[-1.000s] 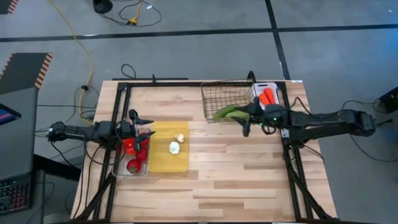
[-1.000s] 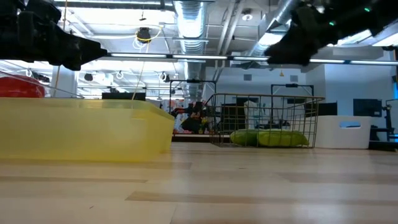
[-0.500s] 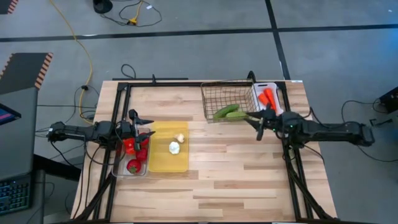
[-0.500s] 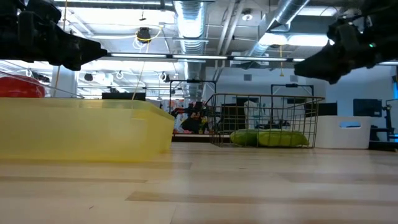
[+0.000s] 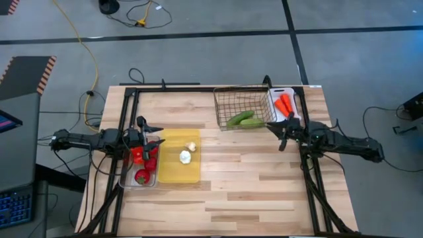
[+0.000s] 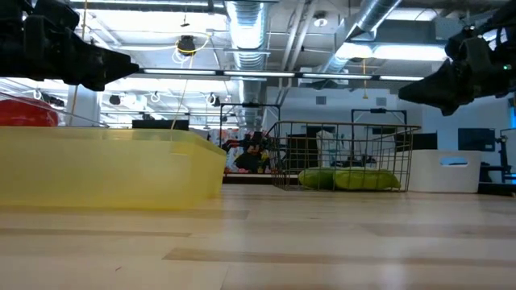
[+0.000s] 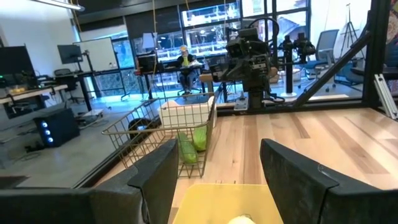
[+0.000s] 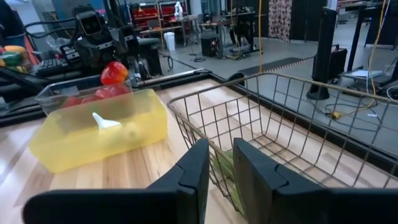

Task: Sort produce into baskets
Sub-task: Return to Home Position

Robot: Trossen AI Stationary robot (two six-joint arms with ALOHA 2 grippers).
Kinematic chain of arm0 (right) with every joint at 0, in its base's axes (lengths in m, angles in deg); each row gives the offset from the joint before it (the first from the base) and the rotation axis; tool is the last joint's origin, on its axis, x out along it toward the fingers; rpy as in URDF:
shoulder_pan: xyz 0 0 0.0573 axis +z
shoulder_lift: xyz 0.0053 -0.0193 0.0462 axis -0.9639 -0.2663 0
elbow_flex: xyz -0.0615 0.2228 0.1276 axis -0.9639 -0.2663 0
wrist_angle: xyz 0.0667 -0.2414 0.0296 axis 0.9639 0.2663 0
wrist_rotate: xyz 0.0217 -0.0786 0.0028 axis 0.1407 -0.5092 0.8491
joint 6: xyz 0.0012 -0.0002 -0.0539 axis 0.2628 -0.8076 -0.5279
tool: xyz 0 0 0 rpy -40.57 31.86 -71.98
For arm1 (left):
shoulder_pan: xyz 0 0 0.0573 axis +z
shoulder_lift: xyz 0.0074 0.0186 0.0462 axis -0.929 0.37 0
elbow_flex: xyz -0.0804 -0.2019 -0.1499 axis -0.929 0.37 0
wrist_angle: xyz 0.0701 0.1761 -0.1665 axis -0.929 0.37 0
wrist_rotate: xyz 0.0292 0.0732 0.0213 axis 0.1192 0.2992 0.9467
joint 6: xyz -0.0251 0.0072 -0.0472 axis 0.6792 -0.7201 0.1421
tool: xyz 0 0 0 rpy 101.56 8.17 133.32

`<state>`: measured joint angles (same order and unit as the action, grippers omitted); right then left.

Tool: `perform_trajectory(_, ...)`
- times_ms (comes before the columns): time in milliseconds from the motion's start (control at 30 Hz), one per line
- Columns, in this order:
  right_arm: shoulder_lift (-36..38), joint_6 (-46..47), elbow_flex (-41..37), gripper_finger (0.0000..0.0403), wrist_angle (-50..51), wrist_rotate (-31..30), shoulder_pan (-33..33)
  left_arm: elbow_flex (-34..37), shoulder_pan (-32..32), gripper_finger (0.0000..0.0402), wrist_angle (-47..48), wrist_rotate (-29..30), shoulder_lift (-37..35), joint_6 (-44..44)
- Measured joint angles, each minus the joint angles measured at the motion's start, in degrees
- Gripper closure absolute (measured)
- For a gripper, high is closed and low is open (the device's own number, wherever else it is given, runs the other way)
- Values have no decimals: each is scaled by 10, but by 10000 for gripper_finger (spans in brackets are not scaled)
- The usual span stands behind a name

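"Produce first: where does it lie, starting from the near side?"

"Nearest, on the left of the table (image 5: 251, 192), red tomatoes (image 5: 141, 176) lie in the clear bin (image 5: 137, 186). Right against it on the inner side stands the yellow tray (image 5: 173, 174), with two white garlic pieces (image 5: 186, 157) in its far half."

"And the arm on that side?"

"The left gripper (image 5: 160, 134) hangs above the far end of the clear bin, at the edge it shares with the yellow tray. Its fingers are half open and hold nothing. In its wrist view the tray shows between them."

"Farther back?"

"At the far right sits the wire basket (image 5: 225, 99). Two green cucumbers (image 5: 241, 119) lie along its near side, one beside the other. Just beside the basket, at the table's far right corner, is the white tray (image 5: 281, 90) with orange carrots (image 5: 284, 104) in it."

"The other arm?"

"The right gripper (image 5: 281, 130) hovers clear of the wood, just off the basket's near right corner and the near end of the white tray. Its fingers are drawn close, with only a slim gap between them and nothing in it. Its wrist view looks across the basket's rim toward the yellow tray."

"Beyond the table?"

"In the room behind it, a person (image 7: 185, 61) sits among desks."
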<state>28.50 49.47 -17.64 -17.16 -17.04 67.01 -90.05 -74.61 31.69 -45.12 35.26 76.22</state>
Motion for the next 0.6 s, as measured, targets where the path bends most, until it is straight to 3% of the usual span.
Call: perform_trajectory(600,3,-5,-4,317,10,109,1,0,0,187,0,1,0,-7)
